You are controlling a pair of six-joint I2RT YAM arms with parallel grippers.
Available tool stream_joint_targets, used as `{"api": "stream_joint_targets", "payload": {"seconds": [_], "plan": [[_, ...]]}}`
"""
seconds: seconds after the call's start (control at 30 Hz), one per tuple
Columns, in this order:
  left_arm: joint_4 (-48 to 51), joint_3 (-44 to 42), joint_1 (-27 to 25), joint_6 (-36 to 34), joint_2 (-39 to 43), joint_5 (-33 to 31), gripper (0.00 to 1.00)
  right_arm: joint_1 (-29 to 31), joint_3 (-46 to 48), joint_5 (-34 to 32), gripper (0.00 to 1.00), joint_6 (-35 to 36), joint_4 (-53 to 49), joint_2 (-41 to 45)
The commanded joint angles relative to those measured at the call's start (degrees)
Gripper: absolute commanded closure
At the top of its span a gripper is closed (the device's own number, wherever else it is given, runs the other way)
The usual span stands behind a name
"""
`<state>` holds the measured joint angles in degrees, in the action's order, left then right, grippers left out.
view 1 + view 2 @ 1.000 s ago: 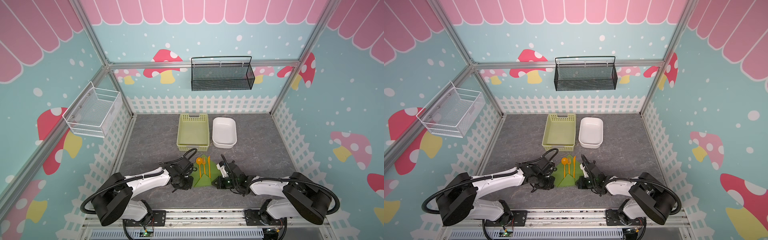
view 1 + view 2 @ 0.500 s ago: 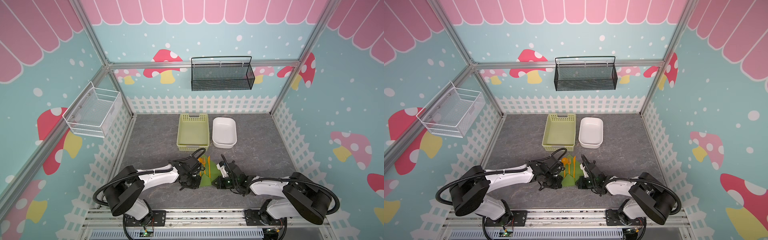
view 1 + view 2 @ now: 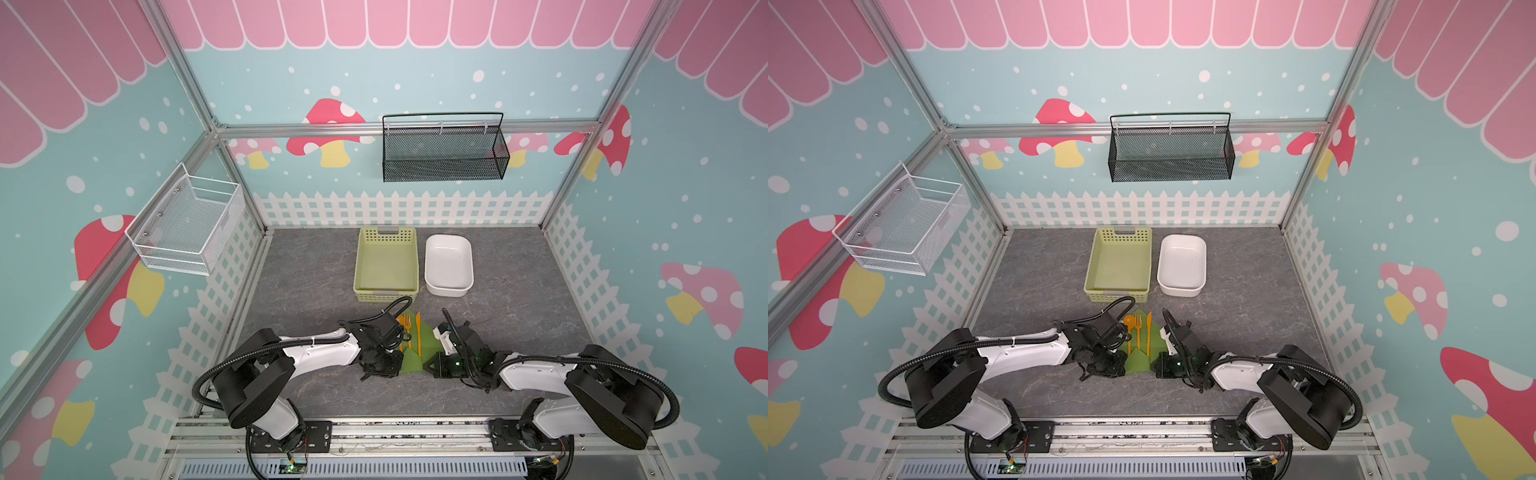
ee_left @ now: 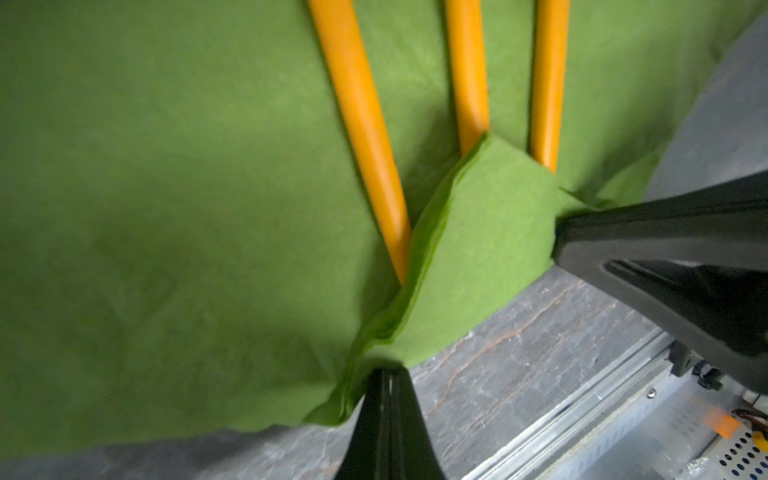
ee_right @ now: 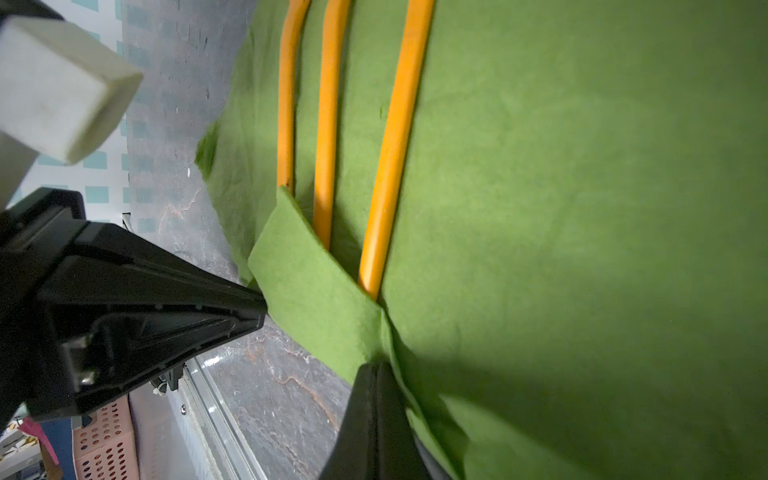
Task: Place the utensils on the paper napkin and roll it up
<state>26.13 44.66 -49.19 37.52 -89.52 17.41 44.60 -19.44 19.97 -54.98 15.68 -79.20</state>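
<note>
The left claw [image 4: 384, 374] is pinched shut on the left end of a flap where the near corner of the napkin [image 3: 1156, 341] is folded up. The napkin lies at the front of the grey worktop [image 3: 1038, 291], just this side of the basket [image 3: 1100, 266], between the two arms. On it, side by side, lie the spoon [image 3: 1128, 321], the fork [image 3: 1138, 328] and the knife [image 3: 1148, 332], handles toward the arms, their ends at or under the flap. The right claw [image 5: 376, 368] is closed just as tight on the flap's right end. A white dish [image 3: 1200, 249] sits beside the basket.
</note>
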Motion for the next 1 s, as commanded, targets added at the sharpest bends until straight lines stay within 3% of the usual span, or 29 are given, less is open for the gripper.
{"api": "stream_joint_targets", "payload": {"seconds": [0.0,0.5,0.97], "plan": [[-1.74,0.77,0.41,1.26,1.88,0.08,0.95,-0.30,3.18,-3.65,1.00,-0.72,-10.71,-2.01],[-1.08,-1.11,1.38,1.13,-2.62,-2.47,0.96,-0.30,3.10,-3.44,1.00,-0.38,-10.75,-1.76],[-0.73,-4.33,2.08,1.28,-3.89,-1.51,0.96,-0.72,4.08,-6.21,1.00,-0.46,-15.23,4.48]]}}
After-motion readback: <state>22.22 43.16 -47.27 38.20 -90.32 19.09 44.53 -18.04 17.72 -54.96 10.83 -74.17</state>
